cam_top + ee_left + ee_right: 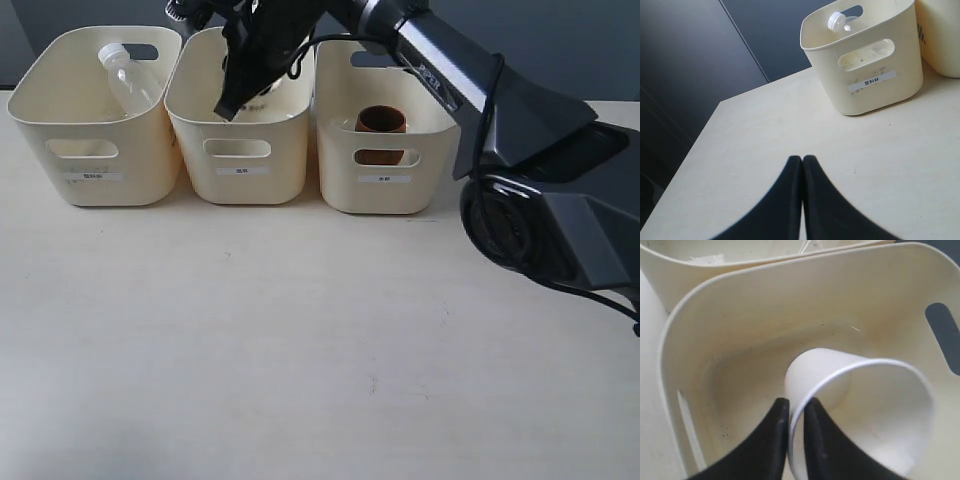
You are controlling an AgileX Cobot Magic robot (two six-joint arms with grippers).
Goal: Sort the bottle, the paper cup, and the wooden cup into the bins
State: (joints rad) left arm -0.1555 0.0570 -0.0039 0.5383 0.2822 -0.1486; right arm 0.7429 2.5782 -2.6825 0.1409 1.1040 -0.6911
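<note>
You can see 3 cream bins standing in a row at the far side of the table (pixel 300 350), touching or almost touching each other. Your right gripper (pixel 796 412) has its arm reaching across the middle and hangs over the middle bin (pixel 190 110); in the right wrist view its 2 dark fingers (pixel 771 440) are nearly together, with only a thin gap, and the rim of the paper cup (pixel 875 405) sits in that gap. So the right gripper is pinching the cup wall, 1 finger outside and 1 finger inside the mouth. The paper cup is tilted, with its open mouth turned to the camera, and it is inside the walls of the middle bin (pixel 740 315); whether its base touches the bin floor you cannot tell from these views. In the exterior view the cup is mostly hidden behind the right gripper (pixel 232 105). Your left gripper (pixel 802 165) is clenched with nothing between the fingers, which press against each other, and it is above the bare table (pixel 765 130), well apart from the left bin (pixel 880 100). The bottle (pixel 128 78) lies leaning inside the left bin (pixel 40 110), its white cap (pixel 836 21) near the rim. The wooden cup (pixel 381 122) stands upright in the right bin (pixel 335 140).
</note>
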